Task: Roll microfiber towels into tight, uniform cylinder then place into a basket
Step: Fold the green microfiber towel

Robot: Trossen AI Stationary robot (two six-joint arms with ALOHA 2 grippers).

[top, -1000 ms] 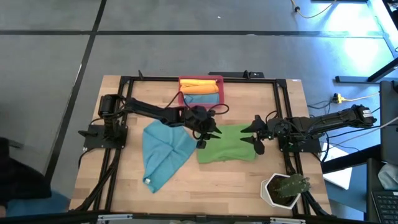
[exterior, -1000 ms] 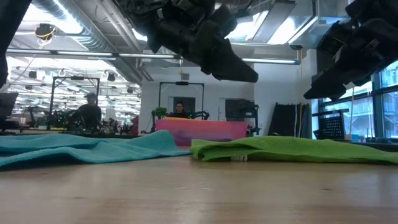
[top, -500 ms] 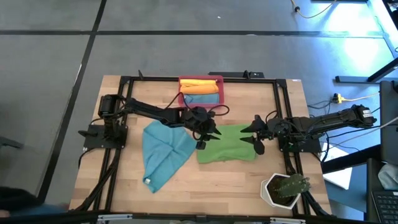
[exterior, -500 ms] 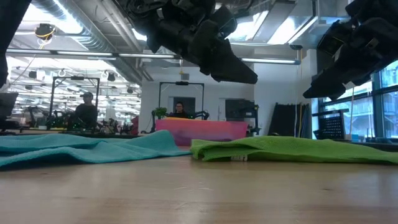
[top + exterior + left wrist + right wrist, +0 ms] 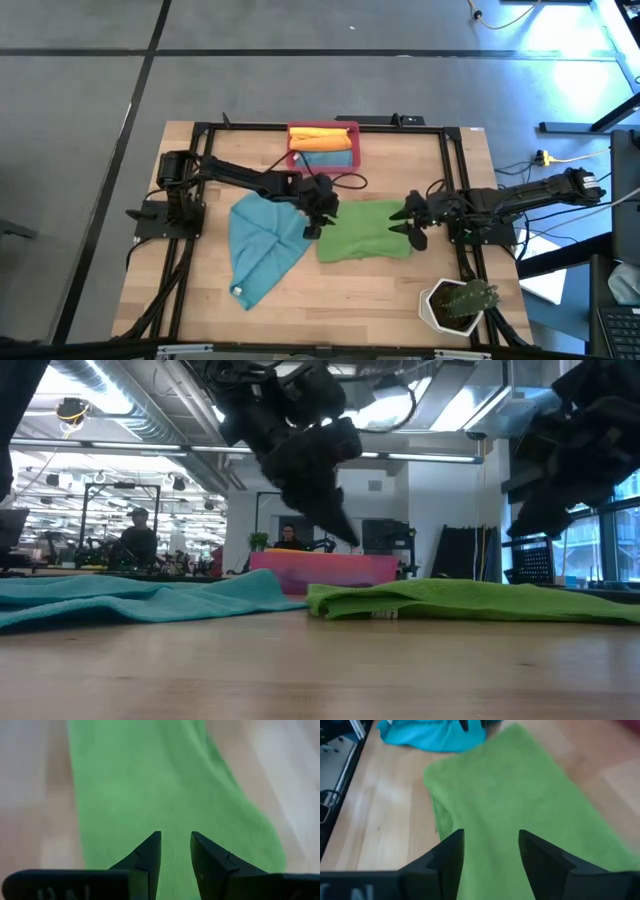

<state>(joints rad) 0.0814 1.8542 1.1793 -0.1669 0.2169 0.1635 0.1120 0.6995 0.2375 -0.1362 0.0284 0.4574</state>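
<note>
A green towel lies folded flat on the table's middle, and a teal towel is spread to its left. My left gripper hangs open above the green towel's left edge, fingers slanting down with nothing between them. My right gripper hovers open over the towel's right edge. The red-pink basket stands at the far edge. It holds an orange-yellow roll and a teal one.
A white pot with a cactus stands at the near right corner. A black frame runs around the work area. Bare wood lies near the front edge. People sit in the room beyond the table.
My left gripper has tipped its fingers down toward the green towel's left edge, sunk a little and drawn slightly toward the table's left. My right gripper has rolled a little in place. The towels have not moved.
</note>
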